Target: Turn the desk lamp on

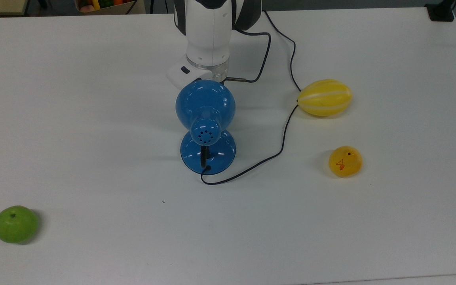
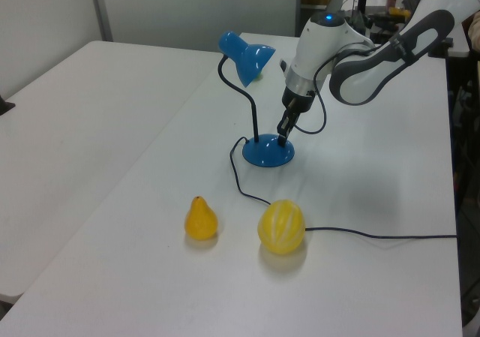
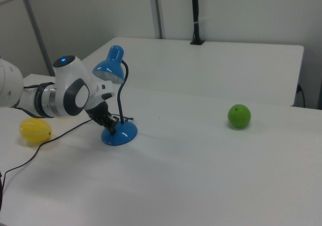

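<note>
The blue desk lamp [image 1: 205, 103] stands mid-table on its round base [image 1: 217, 157], and its dome shade hides my gripper in the top view. In the left view the shade [image 2: 247, 54] arches over the base [image 2: 264, 155] on a black stem. My gripper [image 2: 283, 132] points down with its dark fingers together, the tips touching the base's right rim or just above it. The right view shows the gripper [image 3: 110, 123] at the left side of the base [image 3: 122, 134], below the shade [image 3: 109, 68]. No glow shows from the shade.
The lamp's black cord [image 1: 283, 130] loops to the top view's right past a yellow striped melon [image 1: 324, 97]. A small yellow pear [image 1: 345, 161] lies below the melon. A green apple [image 1: 16, 223] sits near the top view's lower left corner.
</note>
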Robot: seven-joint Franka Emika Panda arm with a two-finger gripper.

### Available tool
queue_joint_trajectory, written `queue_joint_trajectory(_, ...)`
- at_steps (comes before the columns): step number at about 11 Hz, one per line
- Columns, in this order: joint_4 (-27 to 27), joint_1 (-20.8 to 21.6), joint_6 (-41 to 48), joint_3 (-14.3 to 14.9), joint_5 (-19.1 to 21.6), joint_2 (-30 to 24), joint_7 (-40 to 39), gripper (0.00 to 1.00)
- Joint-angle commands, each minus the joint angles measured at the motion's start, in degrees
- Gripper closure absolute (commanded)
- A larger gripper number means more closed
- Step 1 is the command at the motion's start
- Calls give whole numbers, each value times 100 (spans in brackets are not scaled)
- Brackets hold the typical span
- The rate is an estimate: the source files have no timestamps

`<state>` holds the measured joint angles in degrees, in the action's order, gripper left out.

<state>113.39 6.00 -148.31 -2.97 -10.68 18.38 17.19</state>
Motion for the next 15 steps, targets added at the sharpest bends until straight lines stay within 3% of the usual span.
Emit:
queue_joint_trajectory(1, 25, -2, -330, 7, -163, 157, 117, 100)
queue_joint_trajectory(7, -45, -2, -138, 7, -189, 44, 109, 100)
queue_joint_trajectory(15, -45, 68, 2751, -1, -180, -1212, -14, 100)
